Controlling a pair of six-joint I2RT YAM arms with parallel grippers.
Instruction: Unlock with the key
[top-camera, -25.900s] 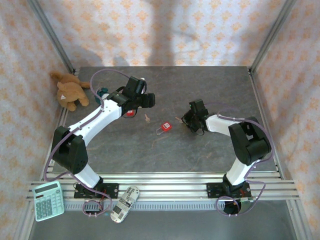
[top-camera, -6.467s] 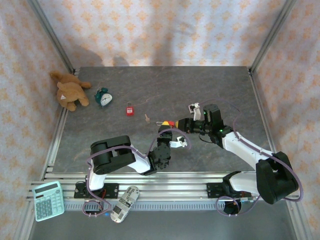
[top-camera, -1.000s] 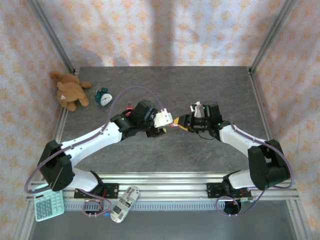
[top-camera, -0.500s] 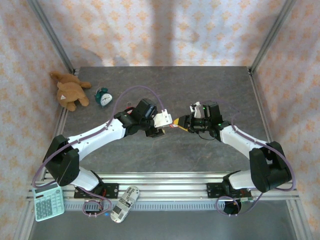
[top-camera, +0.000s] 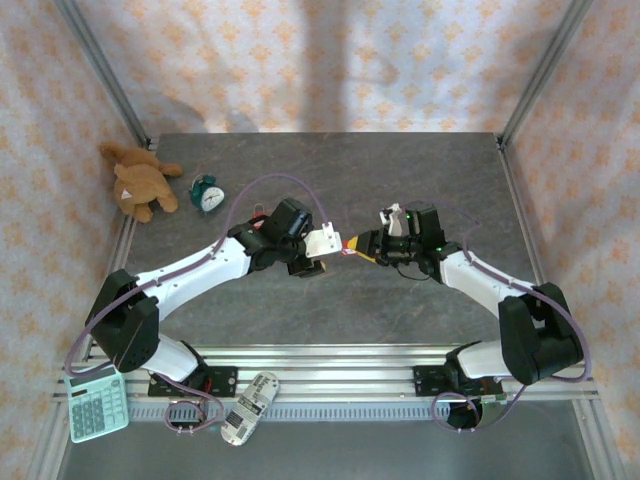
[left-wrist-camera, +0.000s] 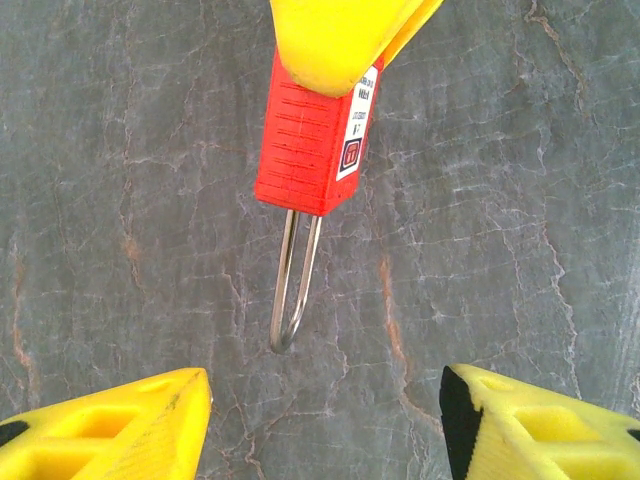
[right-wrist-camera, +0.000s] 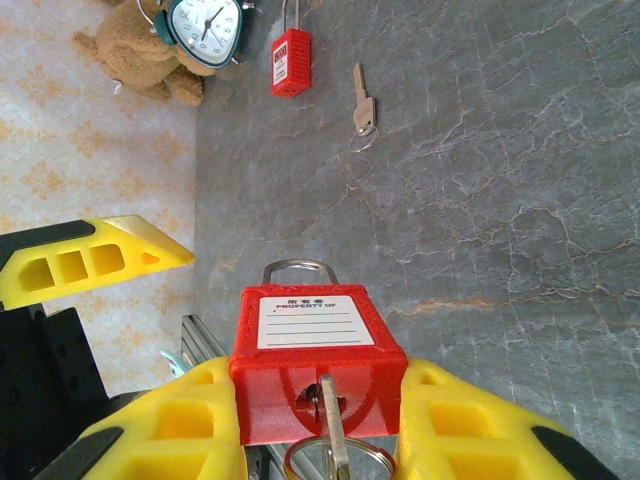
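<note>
R fingers (right-wrist-camera: 180, 415) clamped on red padlock (right-wrist-camera: 318, 350) w/ key (right-wrist-camera: 333, 440) in it; L fingers (left-wrist-camera: 120, 430) apart near shackle (left-wrist-camera: 292, 280).

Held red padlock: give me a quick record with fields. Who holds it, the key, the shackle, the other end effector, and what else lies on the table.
item: red padlock
held by: right end effector, shut on the sides of its body
key: inserted key in the keyhole, with a ring on it
shackle: shackle, both legs in the body, looks closed
other arm: left end effector, open, facing the shackle and not touching it
on table: second padlock, loose key, alarm clock, teddy bear
</note>
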